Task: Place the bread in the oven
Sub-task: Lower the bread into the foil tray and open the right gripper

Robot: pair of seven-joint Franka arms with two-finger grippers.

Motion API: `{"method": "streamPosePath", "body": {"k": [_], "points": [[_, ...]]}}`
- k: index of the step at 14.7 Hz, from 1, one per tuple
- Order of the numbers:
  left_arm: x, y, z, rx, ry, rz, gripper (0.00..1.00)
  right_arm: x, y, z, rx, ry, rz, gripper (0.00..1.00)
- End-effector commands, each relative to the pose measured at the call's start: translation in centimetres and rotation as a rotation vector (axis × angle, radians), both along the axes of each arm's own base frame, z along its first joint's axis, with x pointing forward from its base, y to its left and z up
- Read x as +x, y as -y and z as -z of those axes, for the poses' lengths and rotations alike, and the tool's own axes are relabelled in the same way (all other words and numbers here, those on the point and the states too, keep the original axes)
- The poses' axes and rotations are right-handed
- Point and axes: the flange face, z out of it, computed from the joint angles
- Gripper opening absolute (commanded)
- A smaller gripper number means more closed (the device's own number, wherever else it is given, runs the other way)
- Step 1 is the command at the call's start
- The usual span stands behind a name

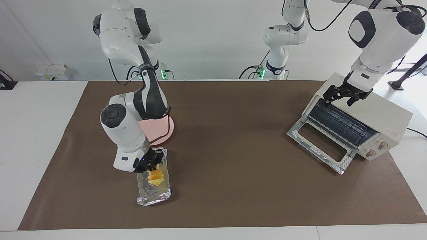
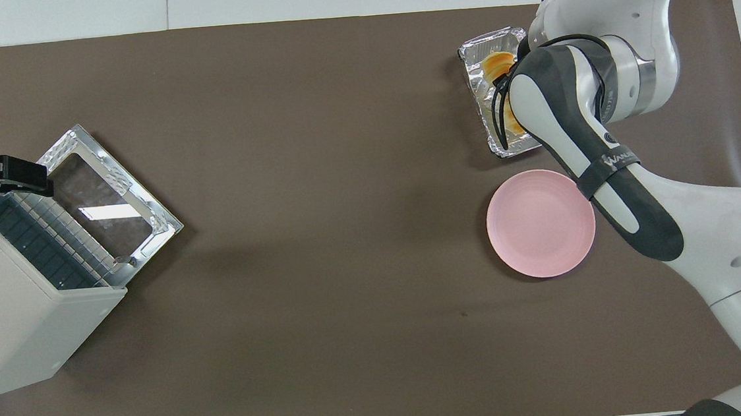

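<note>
The yellow-orange bread (image 1: 156,175) hangs from my right gripper (image 1: 153,165), which is shut on its upper end. It sits low over the crinkled foil tray (image 1: 156,196); I cannot tell whether it touches the foil. In the overhead view the bread (image 2: 498,63) shows inside the tray (image 2: 482,50), partly hidden by the arm. The cream-white oven (image 1: 378,115) stands at the left arm's end of the table, its glass door (image 1: 319,141) dropped open and the dark rack showing. My left gripper (image 1: 345,96) waits open over the oven's top front edge.
A round pink plate (image 1: 167,128) lies bare beside the foil tray, nearer to the robots, seen whole in the overhead view (image 2: 540,224). A brown mat (image 1: 233,160) covers the table between the tray and the oven (image 2: 2,323).
</note>
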Motion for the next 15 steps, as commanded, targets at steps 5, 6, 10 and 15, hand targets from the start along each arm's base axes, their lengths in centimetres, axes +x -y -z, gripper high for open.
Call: {"method": "streamPosePath", "body": {"k": [5, 6, 10, 15], "points": [[-0.3, -0.2, -0.3, 0.014, 0.002, 0.006, 1.0, -2.4, -0.2, 2.8, 0.011, 0.046, -0.06, 0.0], [-0.3, -0.2, -0.3, 0.014, 0.002, 0.006, 1.0, -2.5, -0.4, 2.9, 0.012, 0.048, -0.061, 0.0], [-0.3, -0.2, -0.3, 0.014, 0.002, 0.006, 1.0, -2.8, -0.4, 2.6, 0.008, 0.026, -0.062, 1.0], [-0.3, -0.2, -0.3, 0.014, 0.002, 0.005, 1.0, -1.5, 1.5, -0.2, -0.003, -0.026, -0.043, 1.0]]}}
